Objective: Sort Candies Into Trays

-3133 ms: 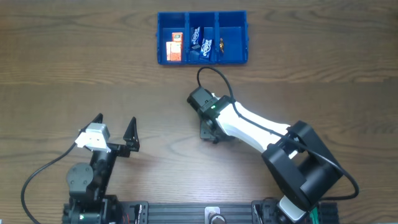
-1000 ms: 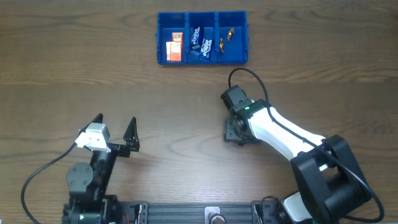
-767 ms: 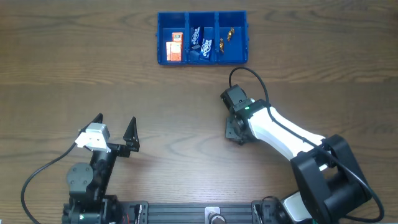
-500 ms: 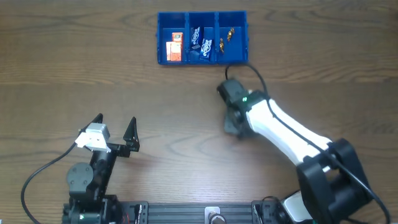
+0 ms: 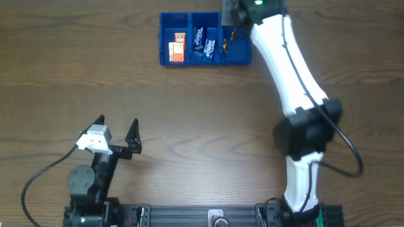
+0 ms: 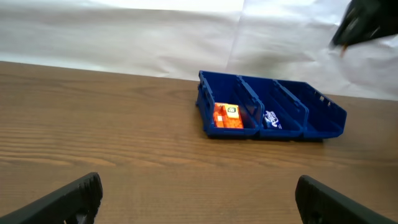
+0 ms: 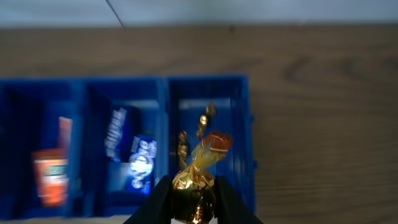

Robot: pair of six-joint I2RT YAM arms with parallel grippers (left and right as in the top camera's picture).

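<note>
The blue three-compartment tray stands at the far middle of the table. Orange candies lie in its left compartment, blue-wrapped ones in the middle, gold ones in the right. My right gripper hangs above the tray's right compartment, shut on a gold-wrapped candy. In the top view the right gripper sits at the tray's far right corner. My left gripper rests open near the table's front left, nothing between its fingers. The left wrist view has the tray ahead.
Bare wooden table spreads between the tray and the arm bases. The right arm's white link stretches along the right side of the table. A white backdrop rises behind the far edge.
The right arm swung from the middle of the table up and away to the tray, carrying the gold candy. The left arm stayed still.
</note>
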